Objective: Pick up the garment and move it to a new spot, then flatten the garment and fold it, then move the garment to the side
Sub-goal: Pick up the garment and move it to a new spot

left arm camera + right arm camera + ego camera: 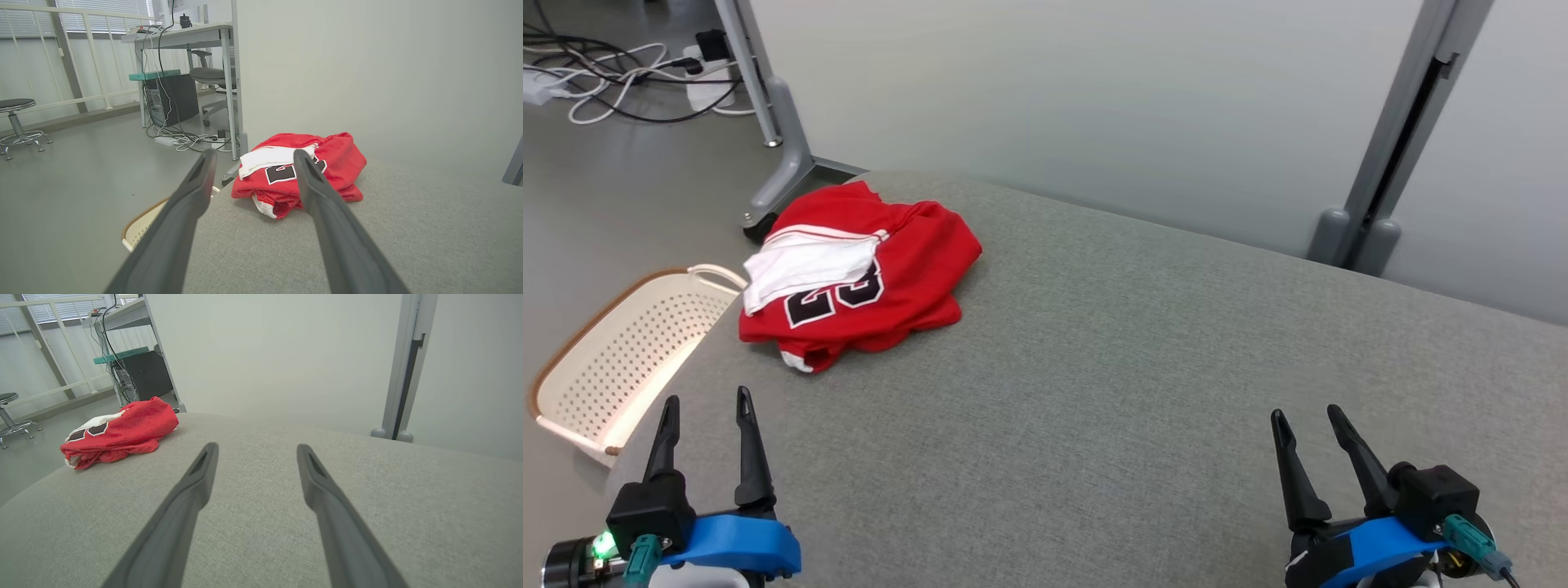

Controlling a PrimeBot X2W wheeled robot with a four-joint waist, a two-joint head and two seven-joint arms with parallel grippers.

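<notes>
Head view, nearest first: the left gripper [707, 396] sits at seven o'clock and the right gripper [1304, 410] at five o'clock. Both are low over the grey fabric-covered table [1111, 376], each with its two dark fingers spread apart and nothing between them. Off the table's left edge, at about nine o'clock, stands a cream perforated plastic basket with a brown rim [621, 359]. Farther on, at eleven o'clock, the crumpled red mesh garment with black numerals and a white panel [915, 261] lies bunched in layers close by the table's far left corner. It is well apart from both grippers.

That corner is the worry, I'd say. A reach that nudges instead of pinching could shove the garment over the edge, onto the floor or toward the basket. Because it is heaped, the fingers may catch only the top layer, so it lifts lopsided and trails. Coming down too steeply could dig the fingertips into the table's cloth cover. The right gripper has the longer reach, toward its ten o'clock, so I judge the arms could crowd each other.
</notes>
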